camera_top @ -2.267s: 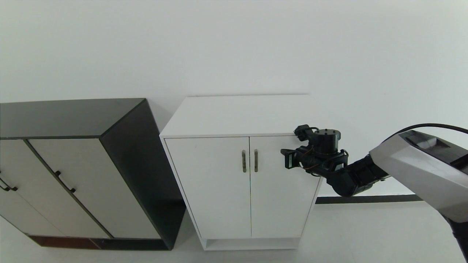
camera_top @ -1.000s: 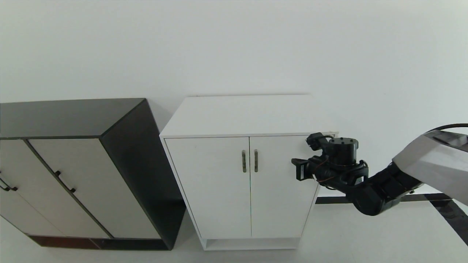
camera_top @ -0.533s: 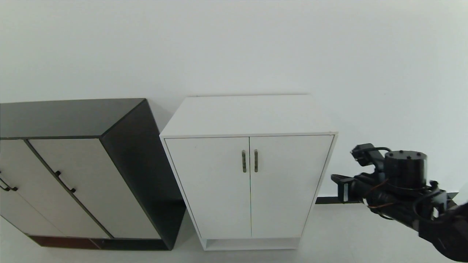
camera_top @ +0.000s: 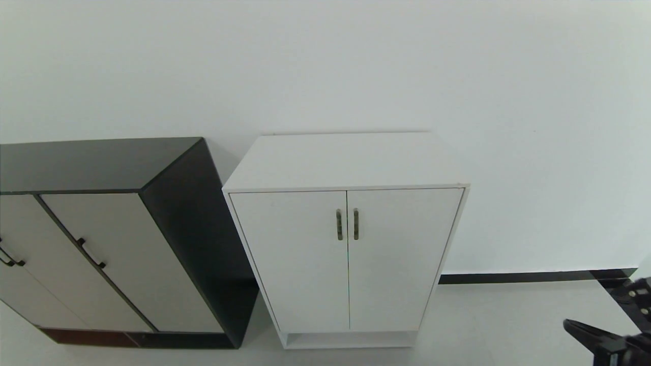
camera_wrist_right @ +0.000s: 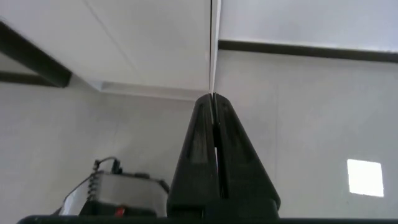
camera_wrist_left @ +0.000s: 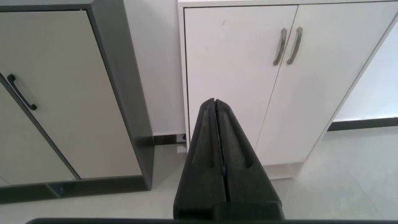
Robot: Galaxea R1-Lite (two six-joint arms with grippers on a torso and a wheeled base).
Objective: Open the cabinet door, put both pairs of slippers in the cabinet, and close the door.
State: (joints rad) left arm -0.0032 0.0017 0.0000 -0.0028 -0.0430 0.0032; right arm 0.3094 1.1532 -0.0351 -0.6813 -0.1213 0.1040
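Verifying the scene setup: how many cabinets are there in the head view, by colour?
White two-door cabinet with metal bar handles: 1
Black-framed cabinet with beige doors: 1
Total: 2

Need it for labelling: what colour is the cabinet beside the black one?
White cabinet, clearest in head view.

Smooth matt panels on the white cabinet [camera_top: 305, 264], dull metal handles [camera_top: 339, 224] — left tool [camera_wrist_left: 214, 109] matt black plastic.
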